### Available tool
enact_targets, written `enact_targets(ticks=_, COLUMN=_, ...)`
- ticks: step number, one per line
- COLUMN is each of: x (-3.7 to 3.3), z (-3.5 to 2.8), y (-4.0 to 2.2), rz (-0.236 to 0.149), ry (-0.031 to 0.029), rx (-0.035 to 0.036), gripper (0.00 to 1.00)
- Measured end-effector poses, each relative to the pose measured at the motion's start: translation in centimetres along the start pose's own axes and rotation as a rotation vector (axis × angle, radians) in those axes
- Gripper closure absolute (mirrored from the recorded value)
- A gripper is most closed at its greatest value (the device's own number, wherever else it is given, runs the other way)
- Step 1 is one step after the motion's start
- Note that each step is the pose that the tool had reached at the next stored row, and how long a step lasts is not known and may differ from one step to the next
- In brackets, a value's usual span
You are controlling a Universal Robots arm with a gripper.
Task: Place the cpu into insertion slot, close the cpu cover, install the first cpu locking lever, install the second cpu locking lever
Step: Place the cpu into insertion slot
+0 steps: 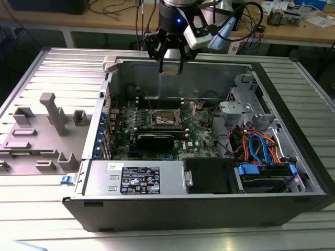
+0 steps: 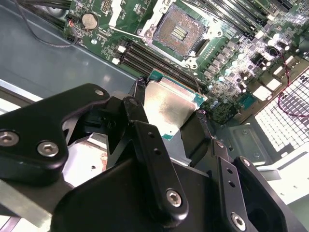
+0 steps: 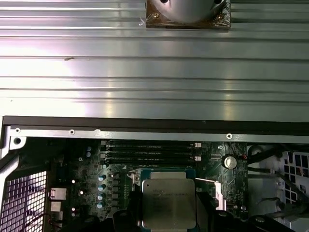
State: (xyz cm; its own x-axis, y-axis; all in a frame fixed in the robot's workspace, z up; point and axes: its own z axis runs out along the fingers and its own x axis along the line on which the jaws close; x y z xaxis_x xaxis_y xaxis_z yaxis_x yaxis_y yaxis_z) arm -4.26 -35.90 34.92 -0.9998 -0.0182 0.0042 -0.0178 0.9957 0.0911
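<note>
In the exterior view the jaws hang above the open computer case (image 1: 220, 78) and the bare insertion slot (image 1: 166, 118). A white label (image 1: 140, 180) on the power supply (image 1: 99, 178) is too small to read. In the second wrist view the jaws pinch the cpu (image 2: 169, 104) by its edges, well above the slot. In the first wrist view the cpu's lid bears faint, unreadable print.

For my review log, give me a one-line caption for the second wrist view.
Gripper, shut on the cpu, holds it clear of the green motherboard, whose insertion slot sits empty.
</note>
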Motion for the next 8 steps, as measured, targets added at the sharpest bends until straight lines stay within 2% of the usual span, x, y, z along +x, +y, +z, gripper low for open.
enact_targets(ticks=8, x=0.15, z=0.42, y=-0.85, rz=0.000, ry=0.0001, rx=0.0001, gripper=0.46)
